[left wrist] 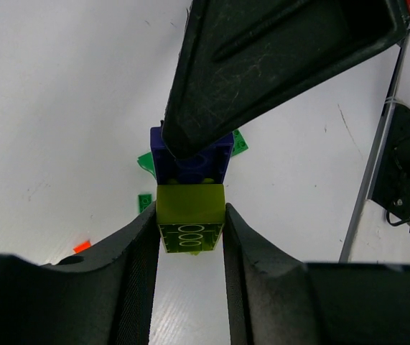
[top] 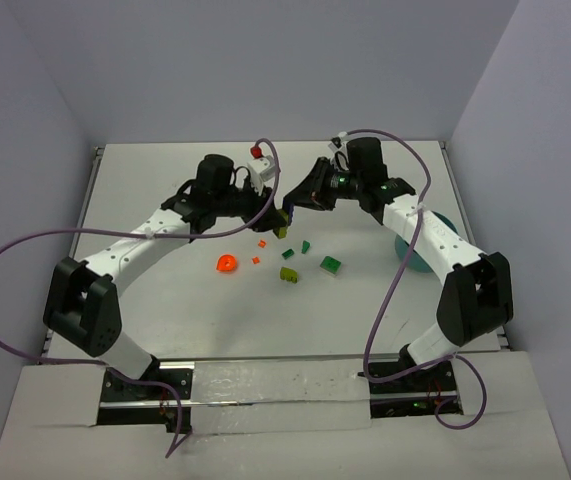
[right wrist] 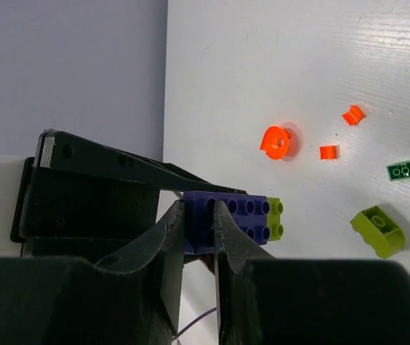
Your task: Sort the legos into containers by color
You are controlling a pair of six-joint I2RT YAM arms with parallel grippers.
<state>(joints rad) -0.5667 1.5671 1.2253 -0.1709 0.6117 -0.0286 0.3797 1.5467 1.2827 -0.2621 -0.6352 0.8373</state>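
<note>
A lime green brick (left wrist: pixel 190 228) is stuck end to end on a purple brick (right wrist: pixel 242 218), and the pair hangs above the table at mid-back (top: pixel 283 222). My left gripper (left wrist: pixel 190 215) is shut on the lime brick, both fingers against its sides. From the opposite side my right gripper (right wrist: pixel 199 208) is shut on the purple brick. The teal bowl (top: pixel 412 250) sits at the right, partly hidden by the right arm. Loose legos lie below the pair: an orange round piece (top: pixel 226 264), a dark green plate (top: pixel 331 265) and a lime brick (top: pixel 289 274).
Small orange bits (top: pixel 262 243) (top: pixel 256 260) and little green pieces (top: pixel 305 247) (top: pixel 287 254) are scattered under the grippers. A white block with a red top (top: pixel 258 160) rides on the left wrist. Purple cables loop off both arms. Walls close in the table's back and sides.
</note>
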